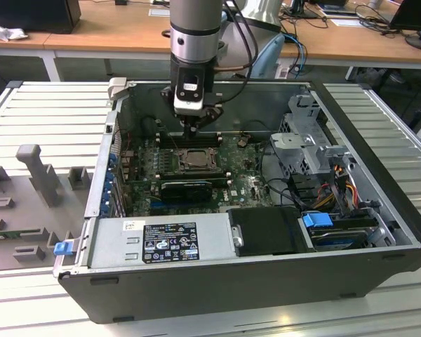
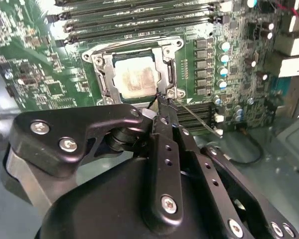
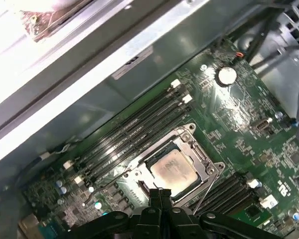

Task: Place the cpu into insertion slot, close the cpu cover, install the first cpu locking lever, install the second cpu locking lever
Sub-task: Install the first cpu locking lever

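The cpu [image 2: 134,78] is seen seated in the slot [image 2: 100,75], w/ the cover [image 2: 167,69] shut down over it, pale face showing thru the window. The gripper [image 2: 162,102] is poised at the socket's corner, fingers pinched together, nothing seen held. A thin lever [image 3: 205,189] is seen slanting up from that same corner, just beside the tips. All sits on the board [image 1: 249,184] inside the case [image 1: 217,277].

Bright overhead light; wrist-view glare.
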### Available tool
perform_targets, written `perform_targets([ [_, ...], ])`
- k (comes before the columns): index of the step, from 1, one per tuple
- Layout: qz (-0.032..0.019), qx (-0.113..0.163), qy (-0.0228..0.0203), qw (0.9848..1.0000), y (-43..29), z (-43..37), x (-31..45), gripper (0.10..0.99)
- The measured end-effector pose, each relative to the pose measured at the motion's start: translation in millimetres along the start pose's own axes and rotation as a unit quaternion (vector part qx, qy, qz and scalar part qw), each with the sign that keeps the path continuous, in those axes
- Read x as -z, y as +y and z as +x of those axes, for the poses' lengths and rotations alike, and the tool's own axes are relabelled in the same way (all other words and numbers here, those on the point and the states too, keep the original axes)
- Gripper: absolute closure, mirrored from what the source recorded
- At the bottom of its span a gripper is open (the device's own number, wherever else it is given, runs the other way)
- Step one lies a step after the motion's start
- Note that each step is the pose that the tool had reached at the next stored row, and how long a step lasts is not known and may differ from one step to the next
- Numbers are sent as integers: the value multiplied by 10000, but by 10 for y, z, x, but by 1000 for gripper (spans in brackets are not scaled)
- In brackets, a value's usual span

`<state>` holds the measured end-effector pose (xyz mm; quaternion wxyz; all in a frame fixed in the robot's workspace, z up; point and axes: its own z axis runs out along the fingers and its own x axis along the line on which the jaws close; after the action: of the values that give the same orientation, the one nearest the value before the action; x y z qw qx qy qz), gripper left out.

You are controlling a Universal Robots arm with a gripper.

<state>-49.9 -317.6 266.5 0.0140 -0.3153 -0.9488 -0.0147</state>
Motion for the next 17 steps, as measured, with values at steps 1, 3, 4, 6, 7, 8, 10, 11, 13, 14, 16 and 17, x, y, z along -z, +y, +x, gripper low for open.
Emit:
perform_targets([
  [1, -1, 23, 0, 10000, -7, 9, -1, 980],
  [3, 1, 53, 1, 10000, -39, 53, -2, 980],
  [4, 3, 96, 2, 10000, -41, 56, -2, 980],
  [6, 10, 270, 5, 9996, -42, 56, -2, 980],
  [7, 6, 511, -8, 9987, -42, 56, -4, 980],
  [8, -50, 611, -97, 9981, -42, 56, -6, 980],
  [10, -79, 729, -142, 9972, -41, 56, -8, 980],
  [11, -81, 815, -144, 9965, -41, 55, -9, 980],
  [13, -78, 995, -142, 9949, -42, 56, -10, 980],
  [14, -75, 1082, -139, 9940, -42, 56, -11, 980],
  [16, -69, 1396, -129, 9901, -42, 55, -15, 980],
  [17, -67, 1522, -125, 9882, -42, 56, -16, 980],
])
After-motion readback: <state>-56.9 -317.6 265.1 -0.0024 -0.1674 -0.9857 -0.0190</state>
